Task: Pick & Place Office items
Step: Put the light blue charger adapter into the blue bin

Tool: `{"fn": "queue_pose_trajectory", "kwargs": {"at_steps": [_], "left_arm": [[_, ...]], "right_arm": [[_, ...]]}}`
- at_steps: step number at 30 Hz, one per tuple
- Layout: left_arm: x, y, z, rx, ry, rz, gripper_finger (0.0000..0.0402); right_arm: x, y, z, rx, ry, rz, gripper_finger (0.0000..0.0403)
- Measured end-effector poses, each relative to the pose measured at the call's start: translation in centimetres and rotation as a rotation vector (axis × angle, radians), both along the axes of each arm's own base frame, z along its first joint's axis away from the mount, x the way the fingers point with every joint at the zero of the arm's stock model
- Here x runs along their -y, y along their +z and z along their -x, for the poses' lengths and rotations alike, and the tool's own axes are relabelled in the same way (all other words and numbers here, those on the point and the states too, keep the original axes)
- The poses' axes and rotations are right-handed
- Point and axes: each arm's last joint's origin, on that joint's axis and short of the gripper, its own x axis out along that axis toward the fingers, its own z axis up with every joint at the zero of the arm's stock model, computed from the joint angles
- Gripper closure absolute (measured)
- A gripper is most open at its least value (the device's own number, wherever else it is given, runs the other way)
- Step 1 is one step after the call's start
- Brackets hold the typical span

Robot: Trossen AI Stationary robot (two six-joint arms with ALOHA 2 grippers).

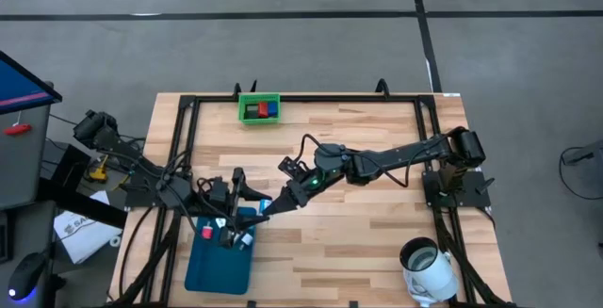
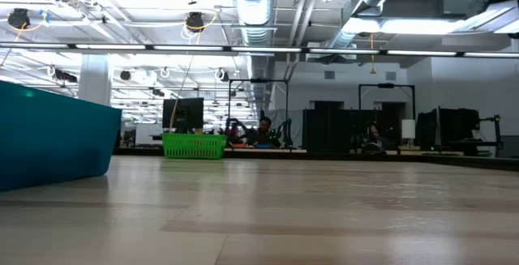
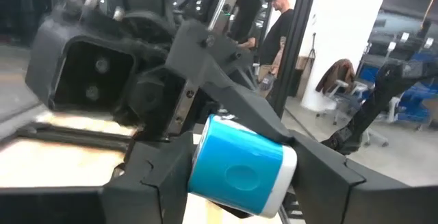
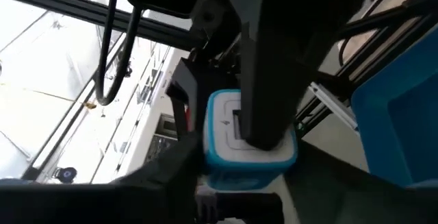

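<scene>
A cyan-and-white cube-like block [image 3: 239, 166] is held above the table, at the far right corner of the teal tray [image 1: 212, 266]. My left gripper [image 1: 247, 206] and my right gripper [image 1: 271, 204] meet there, and both are shut on the block. The block also shows in the right wrist view [image 4: 229, 138]. A few small pieces, red [image 1: 205, 234] and cyan-white [image 1: 243, 240], lie on the tray. The green bin [image 1: 259, 108] at the far edge holds red and blue blocks. Neither gripper shows in the low view. My left gripper pinches the cyan block by two opposite sides [image 3: 198, 162] between its two fingers, coming level from the table's left. The block is lifted clear and tilted. My right gripper has the same block between its fingers; one finger [image 3: 253, 111] lies over the block's upper face. It comes nearly level from the table's right.
A large white mug-like cylinder [image 1: 426, 268] lies near the table's front right corner. The black frame rails [image 1: 179, 157] run along the table's edges. Bare wood lies between the bin and the grippers. A person [image 3: 277, 25] stands in the room beyond the table.
</scene>
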Motion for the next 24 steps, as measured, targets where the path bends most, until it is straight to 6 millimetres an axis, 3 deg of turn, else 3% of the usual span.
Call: {"fn": "queue_pose_trajectory", "kwargs": {"at_steps": [3,6,18,24], "left_arm": [[-0.1,0.3,0.2,0.012,0.001,0.032,0.0211],[-0.1,0.5,0.5,0.015,0.000,0.031,0.0219],[-1.3,0.6,3.5,-0.127,0.055,0.002,0.0219],[-1.4,-0.2,5.3,-0.236,0.045,0.051,0.0219]], "right_arm": [[0.0,0.1,0.0,0.013,-0.020,0.015,0.0179],[0.0,0.0,0.0,0.010,-0.036,0.015,0.0140],[-1.1,0.3,0.2,0.020,-0.009,0.005,0.0128],[-2.3,-0.5,0.5,-0.053,0.021,0.021,0.0128]]}}
